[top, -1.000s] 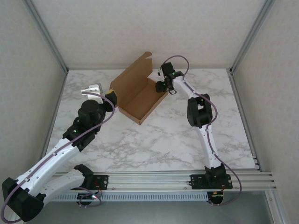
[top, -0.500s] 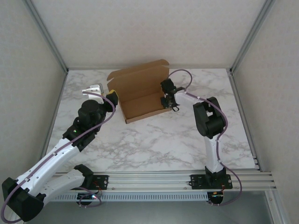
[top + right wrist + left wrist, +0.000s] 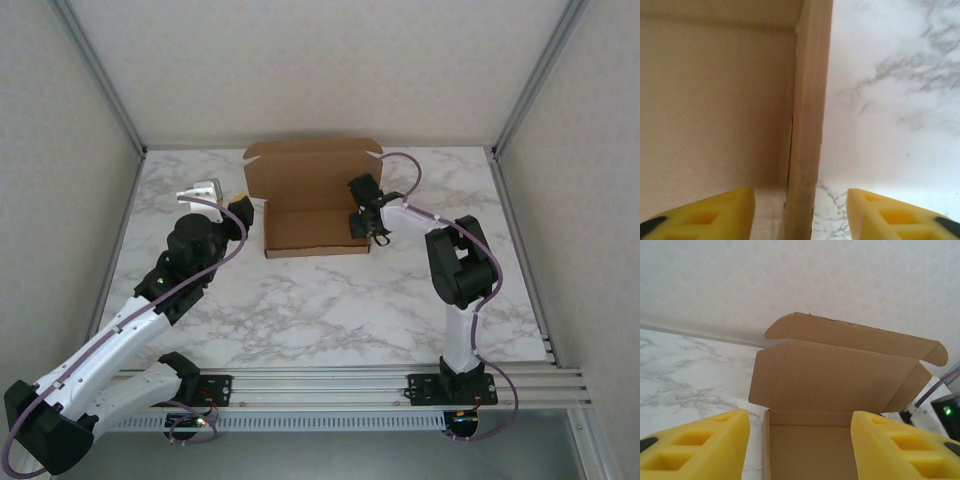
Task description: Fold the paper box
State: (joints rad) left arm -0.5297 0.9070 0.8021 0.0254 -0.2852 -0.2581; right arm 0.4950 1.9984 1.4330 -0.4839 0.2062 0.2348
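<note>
The paper box (image 3: 310,228) is a shallow brown cardboard mailer lying open at the back middle of the marble table, its lid (image 3: 312,165) standing up along the far side. My left gripper (image 3: 242,209) hovers just off the box's left end, open; in the left wrist view its yellow fingers (image 3: 695,447) frame the box tray (image 3: 807,450) and raised lid (image 3: 840,375). My right gripper (image 3: 362,222) is at the box's right end. In the right wrist view it (image 3: 800,215) stands open astride the box's side wall (image 3: 809,125), with a gap on each side.
The small white piece at the back left is part of my left gripper. Metal frame posts and white walls bound the table at the back and sides. Bare marble (image 3: 330,300) stretches in front of the box.
The box has swung round from a diagonal pose to lie square with the back edge, lid at the far side. My right gripper moved nearer with the box's right end. The left arm stayed still.
</note>
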